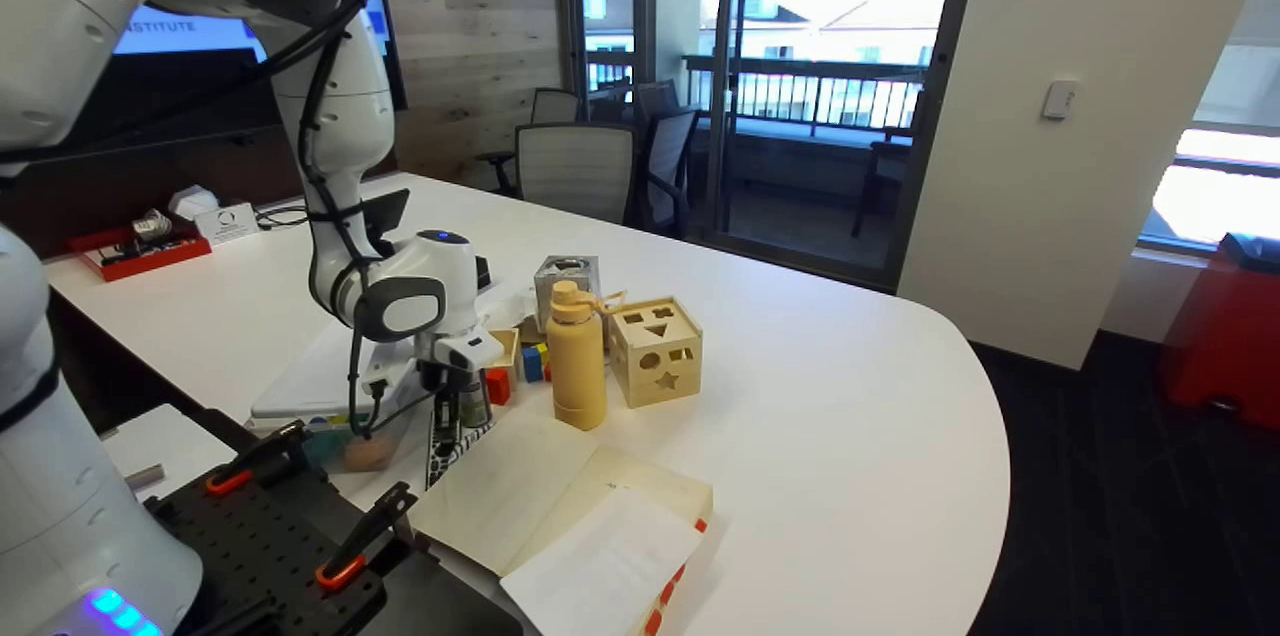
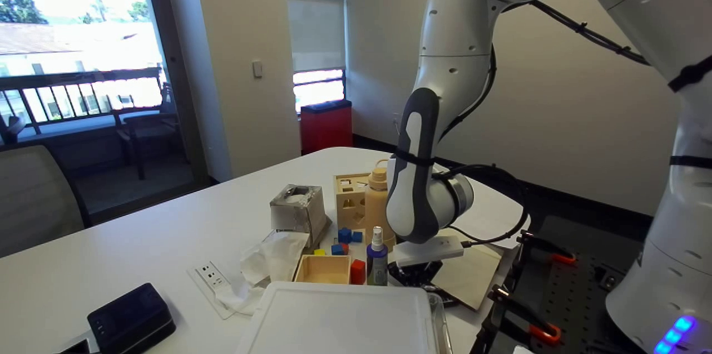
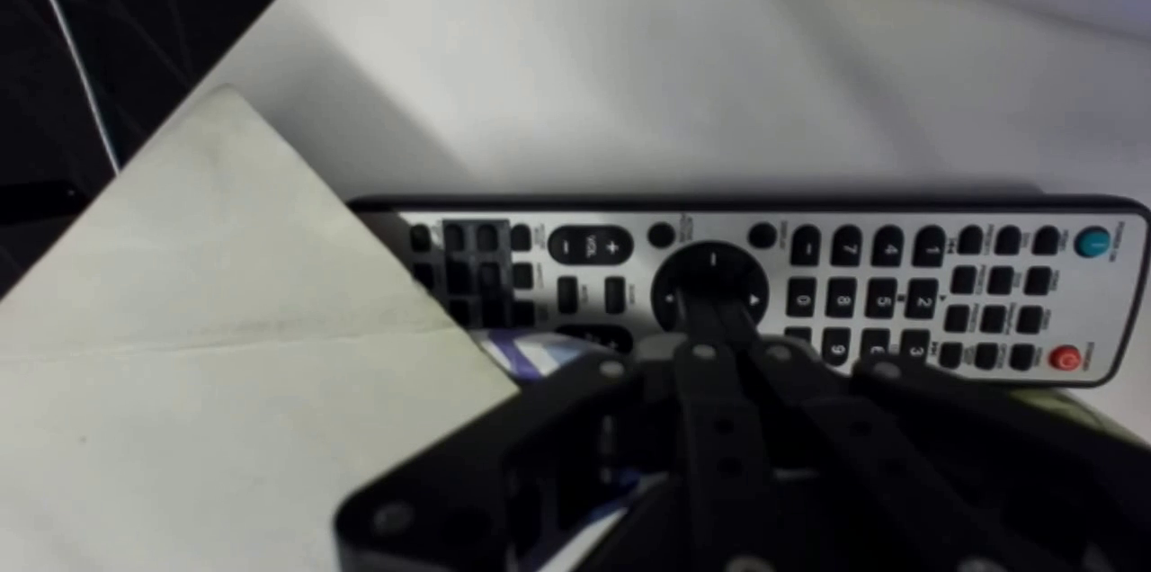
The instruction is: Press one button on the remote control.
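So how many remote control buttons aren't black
2: the teal button and, below it, the red button, far right in the wrist view. The gripper and folder partly block the remote control and may hide others.

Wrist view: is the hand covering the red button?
No, the hand overlaps the round key in that view; the red button shows whole, apart from it.

A yellow bottle (image 1: pixel 578 364) stands beside a wooden shape sorter (image 1: pixel 657 348) on the white table (image 1: pixel 830 416), near a spray bottle (image 2: pixel 377 265)
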You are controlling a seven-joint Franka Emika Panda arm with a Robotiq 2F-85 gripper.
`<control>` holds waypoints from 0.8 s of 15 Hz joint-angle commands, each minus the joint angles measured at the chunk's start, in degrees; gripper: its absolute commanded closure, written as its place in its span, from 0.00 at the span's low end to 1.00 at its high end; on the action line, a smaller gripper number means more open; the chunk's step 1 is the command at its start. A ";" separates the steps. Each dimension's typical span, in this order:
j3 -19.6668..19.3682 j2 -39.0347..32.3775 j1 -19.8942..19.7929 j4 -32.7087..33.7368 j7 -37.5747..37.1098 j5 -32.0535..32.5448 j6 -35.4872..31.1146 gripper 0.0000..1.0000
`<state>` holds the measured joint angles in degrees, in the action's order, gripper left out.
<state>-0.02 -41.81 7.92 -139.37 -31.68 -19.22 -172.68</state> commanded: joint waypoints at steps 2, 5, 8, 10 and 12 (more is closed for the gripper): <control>0.16 1.17 -0.48 -2.92 1.66 -1.25 -2.62 1.00; 1.13 3.09 -1.95 -4.07 3.03 -0.91 -2.53 1.00; 0.76 4.83 -1.79 -5.05 4.41 -0.68 -3.46 1.00; 0.69 6.43 -1.94 -5.53 5.85 -0.22 -3.21 1.00; 0.17 9.21 -1.18 -6.59 6.80 0.21 -2.87 1.00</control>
<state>0.20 -38.27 6.68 -142.39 -27.12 -19.20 -175.21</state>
